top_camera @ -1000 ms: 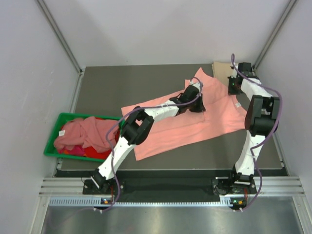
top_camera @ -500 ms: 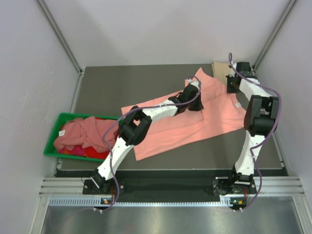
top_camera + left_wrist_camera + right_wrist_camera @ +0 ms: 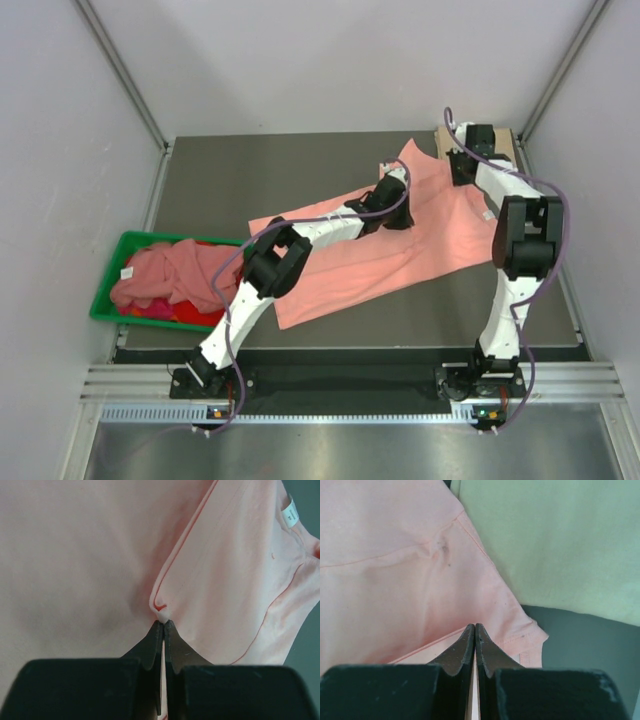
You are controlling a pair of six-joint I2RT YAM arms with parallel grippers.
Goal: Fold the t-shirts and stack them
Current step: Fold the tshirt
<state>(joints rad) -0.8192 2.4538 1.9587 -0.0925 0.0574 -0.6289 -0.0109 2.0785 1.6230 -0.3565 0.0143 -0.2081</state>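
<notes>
Top external view, and the salmon-pink t-shirt point(image 3: 370, 265) lies spread across the middle of the dark surface point(image 3: 250, 180), slanting from near-left up to far-right; both arms reach out over it. At the far right corner sits a tan-beige t-shirt point(image 3: 443, 138), the salmon sleeve just beside it. Off to the left, the green bin point(image 3: 104, 300) holds a crumpled pink t-shirt point(image 3: 165, 272), with a red t-shirt point(image 3: 190, 315) showing underneath. Left wrist view now: the left pincer point(image 3: 163, 626) is squeezed tight on a little nub of a salmon fold, collar label point(image 3: 291, 515) off to the far right. Right wrist view: the right pincer point(image 3: 474, 628) is clamped shut at the salmon t-shirt's shoulder, tan cloth just beyond.
</notes>
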